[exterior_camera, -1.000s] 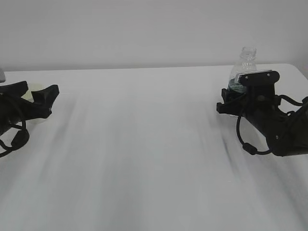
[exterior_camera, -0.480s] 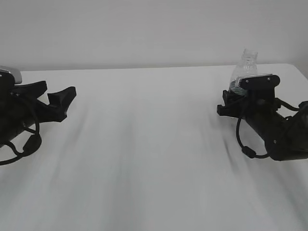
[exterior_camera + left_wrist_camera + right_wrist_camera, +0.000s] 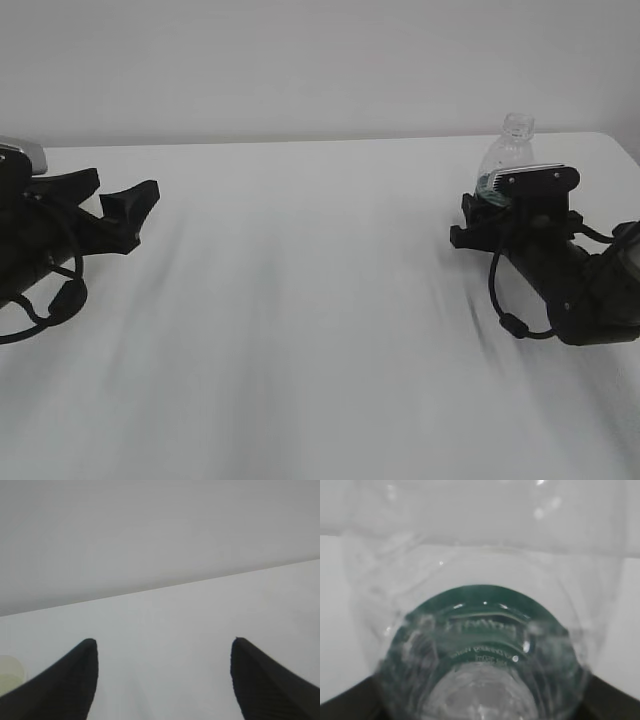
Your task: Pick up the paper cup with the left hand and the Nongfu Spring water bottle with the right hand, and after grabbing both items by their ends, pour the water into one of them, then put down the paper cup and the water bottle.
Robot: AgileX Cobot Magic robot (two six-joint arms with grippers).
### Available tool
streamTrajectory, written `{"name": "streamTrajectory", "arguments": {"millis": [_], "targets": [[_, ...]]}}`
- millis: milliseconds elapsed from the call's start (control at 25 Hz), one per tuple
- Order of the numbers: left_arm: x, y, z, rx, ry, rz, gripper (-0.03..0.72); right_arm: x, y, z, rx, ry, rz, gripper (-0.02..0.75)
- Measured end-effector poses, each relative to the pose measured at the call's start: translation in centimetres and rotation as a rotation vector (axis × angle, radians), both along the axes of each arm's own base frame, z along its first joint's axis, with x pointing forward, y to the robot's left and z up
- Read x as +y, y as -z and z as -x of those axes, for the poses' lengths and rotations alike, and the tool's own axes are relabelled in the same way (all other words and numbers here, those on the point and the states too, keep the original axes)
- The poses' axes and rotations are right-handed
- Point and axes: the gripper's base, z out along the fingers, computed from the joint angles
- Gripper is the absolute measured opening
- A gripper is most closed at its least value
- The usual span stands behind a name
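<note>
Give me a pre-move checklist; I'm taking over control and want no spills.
1. Left gripper open and empty: ok.
2. Paper cup between the left fingers: not ok; it sits outside them, at the wrist view's lower left edge.
3. Right gripper closed on the water bottle: ok.
4. Bottle neck pointing up: ok, nearly upright.
5. Water inside the bottle: cannot tell.
6. Bottle base resting on the table: cannot tell.
</note>
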Motion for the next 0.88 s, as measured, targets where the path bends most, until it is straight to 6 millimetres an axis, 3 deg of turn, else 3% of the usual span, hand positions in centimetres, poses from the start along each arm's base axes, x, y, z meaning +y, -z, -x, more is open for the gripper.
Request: {"name": "streamTrajectory", "arguments": {"millis": [400,680,880], "targets": [[0.0,0.0,0.0,0.0,0.0,0.0,0.588,-0.01,-0.14,-0.03,-0.021,0.001,-0.001,0.466],[0.0,0.0,0.0,0.001,0.0,0.002,0.588,0.01,-0.24,-0.05,-0.032,-0.001,-0.001,0.544],[0.0,0.0,0.0,0.001,0.0,0.002,0.588,0.0,-0.29,-0.06,-0.038,0.0,-0.001,0.554]]}}
